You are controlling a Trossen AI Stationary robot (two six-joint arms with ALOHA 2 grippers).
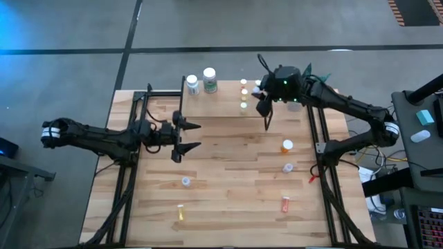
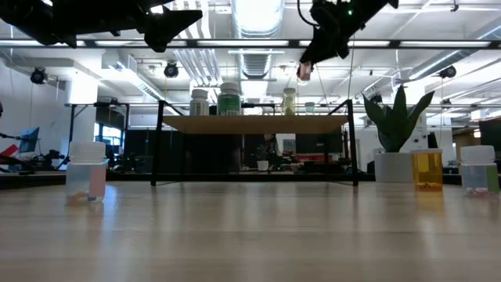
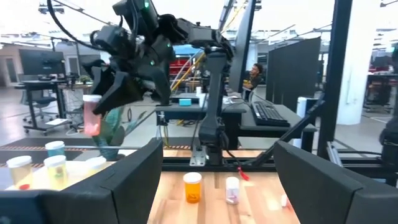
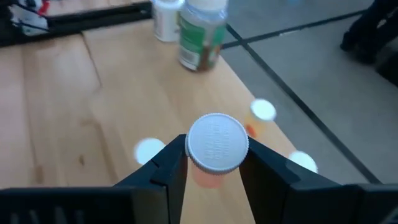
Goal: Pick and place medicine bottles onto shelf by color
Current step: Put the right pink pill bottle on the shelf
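My right gripper [image 4: 214, 155] hangs over the right part of the shelf [image 1: 221, 105], shut on a small white-capped bottle with a pinkish-red body [image 2: 304, 70]. On the shelf's light wood top stand two larger white-capped bottles [image 1: 192, 84] [image 1: 210, 79] and several tiny bottles [image 1: 243, 91]. My left gripper [image 1: 197, 135] waits open above the table's left middle, fingers pointing right. On the table stand an orange bottle [image 1: 286, 146] and two clear ones [image 1: 287, 167] [image 1: 185, 181]; a red one [image 1: 285, 203] and a yellow one [image 1: 181, 212] lie on their sides. My right gripper pinches the small bottle at its white cap [image 4: 216, 142], one finger on either side, coming in at a slant and pointing left and partly down. The bottle hangs upright, lifted clear above the shelf top, with its pinkish body [image 3: 91, 118] below the fingers.
A white plant pot [image 2: 395, 166] stands at the table's far right by the shelf. Black frame rails [image 1: 131, 180] run along the table's left and right sides. Bare shelf top [image 1: 221, 105] lies between the large bottles and the tiny ones. A person [image 3: 254, 74] sits beyond the table.
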